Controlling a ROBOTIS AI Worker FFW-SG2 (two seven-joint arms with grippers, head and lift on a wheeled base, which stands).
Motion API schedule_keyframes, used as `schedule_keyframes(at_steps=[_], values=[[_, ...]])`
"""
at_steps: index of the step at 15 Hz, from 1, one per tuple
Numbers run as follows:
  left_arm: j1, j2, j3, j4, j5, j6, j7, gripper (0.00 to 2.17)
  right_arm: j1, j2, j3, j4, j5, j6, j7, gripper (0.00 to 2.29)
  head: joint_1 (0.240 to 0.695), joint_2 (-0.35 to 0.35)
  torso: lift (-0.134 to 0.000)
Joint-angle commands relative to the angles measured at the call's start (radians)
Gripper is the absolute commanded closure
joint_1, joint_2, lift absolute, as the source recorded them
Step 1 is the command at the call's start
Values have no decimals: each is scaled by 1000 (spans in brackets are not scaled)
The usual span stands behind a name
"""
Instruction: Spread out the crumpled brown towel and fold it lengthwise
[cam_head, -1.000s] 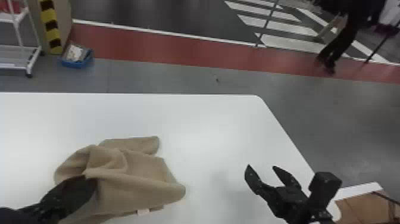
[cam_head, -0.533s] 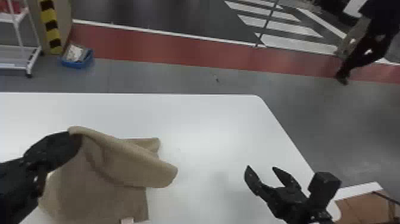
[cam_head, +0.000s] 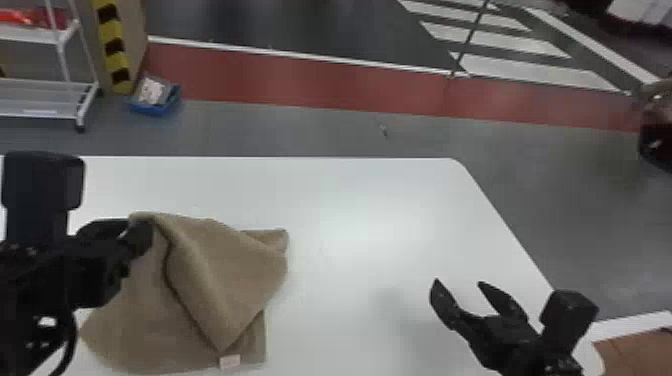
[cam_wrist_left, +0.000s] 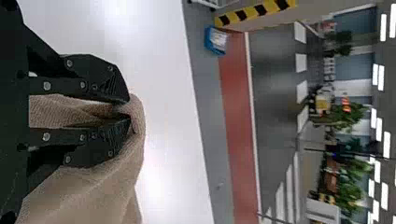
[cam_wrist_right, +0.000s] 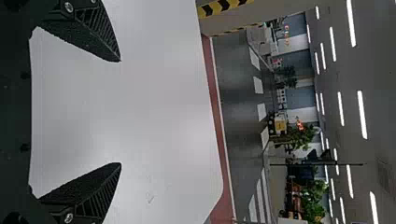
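Brown cloth towel (cam_head: 145, 325), rumpled on the white worktop (cam_head: 360, 210), has its edge being let go by the opening jaws of the black left gripper (cam_wrist_left: 129, 109). Draw it outward slowly, unrolling the flap (cam_head: 230, 295); the black right gripper (cam_head: 458, 282) has empty, wide-spread jaws.

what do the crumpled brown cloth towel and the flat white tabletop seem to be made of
Crumpled brown towel: textured fabric, perhaps cotton, matte; fine weave and soft folds show.
Flat white tabletop: possibly laminate or painted board, smooth, slightly glossy, given its soft highlights.
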Motion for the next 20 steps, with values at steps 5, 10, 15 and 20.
schedule_keyframes(at_steps=[5, 10, 15, 20], values=[[55, -3, 16, -14, -55, 102, 26, 33, -5, 1, 15, 3, 16, 3, 0, 87, 695, -247, -124], [167, -3, -16, -132, -43, 65, 99, 33, -28, 1, 34, 1, 29, 37, 0, 87, 695, -220, -124], [337, -3, -85, -154, -41, -104, 86, 83, -33, 1, 34, -20, 29, 71, 0, 87, 695, -249, -124], [322, -3, -68, -36, -77, -107, 49, 225, -33, 1, 34, -28, 33, 80, 0, 87, 695, -297, -124]])
